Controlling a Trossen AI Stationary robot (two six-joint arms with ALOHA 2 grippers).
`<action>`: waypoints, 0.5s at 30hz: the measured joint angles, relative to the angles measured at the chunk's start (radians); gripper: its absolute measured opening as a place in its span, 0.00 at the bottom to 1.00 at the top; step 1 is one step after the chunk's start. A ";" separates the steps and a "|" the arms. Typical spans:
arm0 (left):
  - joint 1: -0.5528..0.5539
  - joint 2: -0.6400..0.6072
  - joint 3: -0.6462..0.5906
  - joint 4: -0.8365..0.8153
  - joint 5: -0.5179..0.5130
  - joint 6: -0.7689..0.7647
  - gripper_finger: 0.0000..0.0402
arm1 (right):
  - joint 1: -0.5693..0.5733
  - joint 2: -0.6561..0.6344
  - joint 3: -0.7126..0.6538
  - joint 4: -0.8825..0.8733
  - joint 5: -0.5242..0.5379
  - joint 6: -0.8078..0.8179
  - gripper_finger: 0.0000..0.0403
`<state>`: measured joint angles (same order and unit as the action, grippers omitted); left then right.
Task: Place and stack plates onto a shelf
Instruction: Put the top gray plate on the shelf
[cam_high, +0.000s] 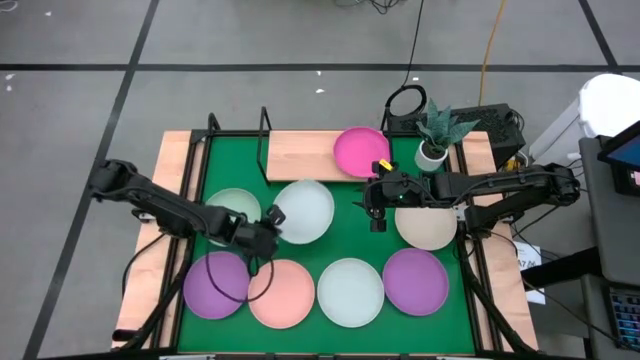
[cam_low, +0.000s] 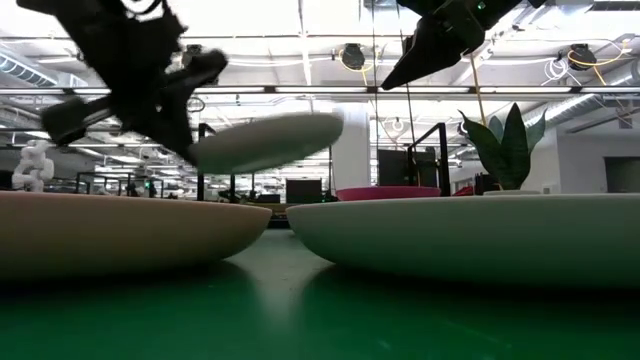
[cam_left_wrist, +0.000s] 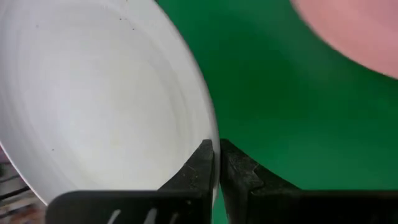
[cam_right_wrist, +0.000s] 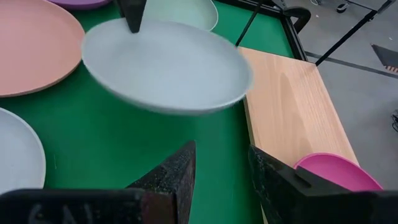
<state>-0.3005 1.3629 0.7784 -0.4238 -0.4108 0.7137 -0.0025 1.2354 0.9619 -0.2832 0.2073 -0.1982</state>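
Note:
My left gripper (cam_high: 268, 232) is shut on a pale white plate (cam_high: 303, 211), which hangs above the green mat (cam_high: 340, 240). The same plate (cam_low: 265, 140) is clear of everything in the low view. My right gripper (cam_high: 378, 197) is open and holds nothing. It hovers over the mat just near of the shelf (cam_high: 300, 155), a light wooden board on which a magenta plate (cam_high: 360, 152) lies flat. A mint plate (cam_high: 233, 205), a beige plate (cam_high: 427, 225), two purple plates (cam_high: 217, 284) (cam_high: 415, 281), a salmon plate (cam_high: 282, 293) and a white plate (cam_high: 350, 291) lie on the mat. My left gripper (cam_left_wrist: 217, 158) pinches the white plate's rim (cam_left_wrist: 208, 134) between its two fingers, on the edge that faces the table's left and near side. The fingers come in slanting from that side. The plate is lifted clear and tilted a little, its far edge higher (cam_low: 330, 122).
A potted plant (cam_high: 433, 140) stands at the right end of the shelf, beside the magenta plate. Black wire frame posts (cam_high: 265, 125) rise along the far and side edges of the mat. The left half of the shelf board (cam_right_wrist: 289, 106) is bare wood.

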 joint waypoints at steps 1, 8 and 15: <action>0.009 -0.010 0.001 0.029 -0.003 0.006 0.04 | 0.000 0.000 0.000 0.000 0.000 0.000 0.32; 0.131 -0.017 0.002 0.132 -0.007 0.084 0.04 | 0.000 0.000 0.000 0.022 0.006 -0.027 0.32; 0.285 -0.017 0.002 0.181 -0.009 0.094 0.04 | -0.001 0.000 0.000 0.031 0.008 -0.053 0.32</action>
<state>-0.0159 1.3457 0.7799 -0.2432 -0.4201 0.8082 -0.0032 1.2354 0.9619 -0.2520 0.2153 -0.2514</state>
